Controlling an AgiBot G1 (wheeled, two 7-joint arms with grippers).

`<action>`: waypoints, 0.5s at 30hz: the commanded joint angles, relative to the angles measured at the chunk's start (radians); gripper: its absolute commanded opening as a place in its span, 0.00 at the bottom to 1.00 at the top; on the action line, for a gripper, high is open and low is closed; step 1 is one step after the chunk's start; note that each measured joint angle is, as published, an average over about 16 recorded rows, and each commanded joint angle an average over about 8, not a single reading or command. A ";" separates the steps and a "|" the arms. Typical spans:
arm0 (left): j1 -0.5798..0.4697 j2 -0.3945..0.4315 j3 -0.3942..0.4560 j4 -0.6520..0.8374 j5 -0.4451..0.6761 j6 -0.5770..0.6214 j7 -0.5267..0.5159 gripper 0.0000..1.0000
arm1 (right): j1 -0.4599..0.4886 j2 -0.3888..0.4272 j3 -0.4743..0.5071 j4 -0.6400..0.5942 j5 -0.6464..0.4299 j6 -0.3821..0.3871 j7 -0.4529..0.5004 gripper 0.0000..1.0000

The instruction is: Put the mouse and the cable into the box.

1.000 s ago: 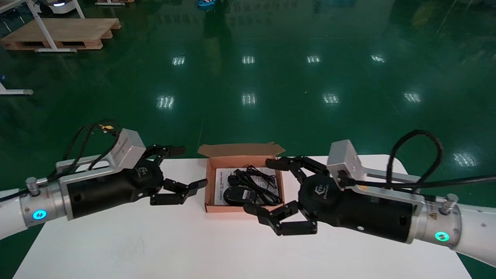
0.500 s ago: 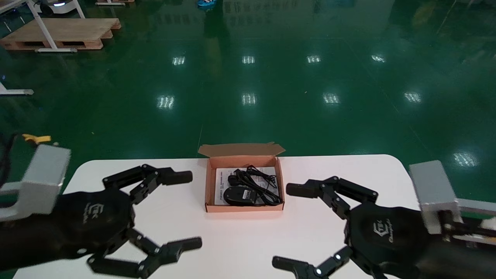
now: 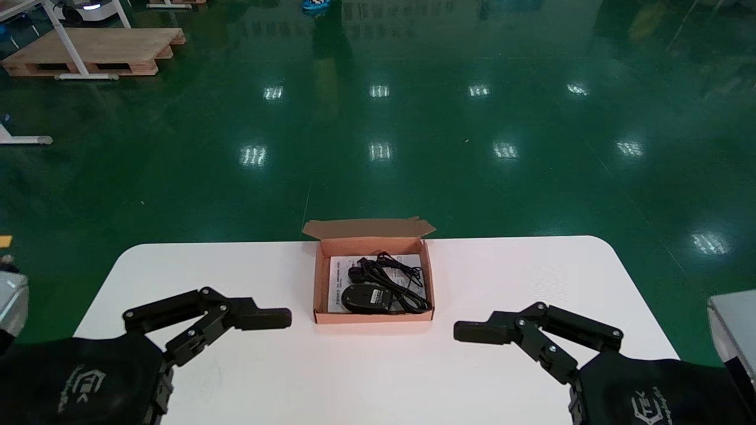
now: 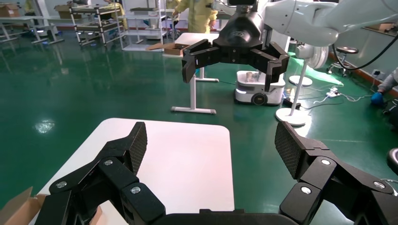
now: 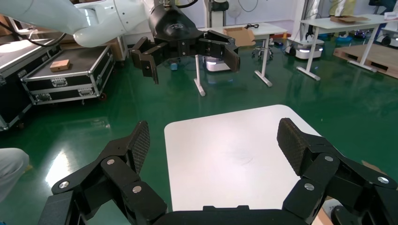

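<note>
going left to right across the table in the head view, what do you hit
left gripper, fingers open → box with the mouse and cable inside → right gripper, fingers open

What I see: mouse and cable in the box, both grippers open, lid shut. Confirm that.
Not quite: the lid stands open, as the head view shows. The mouse and cable lie in the box, and the left gripper and right gripper are open.
</note>
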 commanded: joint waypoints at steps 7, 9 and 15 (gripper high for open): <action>-0.003 0.005 0.005 0.011 0.008 -0.016 0.001 1.00 | 0.008 -0.010 -0.011 -0.012 -0.007 0.012 -0.005 1.00; -0.004 0.005 0.006 0.012 0.009 -0.019 0.001 1.00 | 0.009 -0.012 -0.013 -0.014 -0.008 0.014 -0.006 1.00; -0.005 0.007 0.008 0.016 0.012 -0.025 0.001 1.00 | 0.012 -0.016 -0.017 -0.018 -0.011 0.019 -0.007 1.00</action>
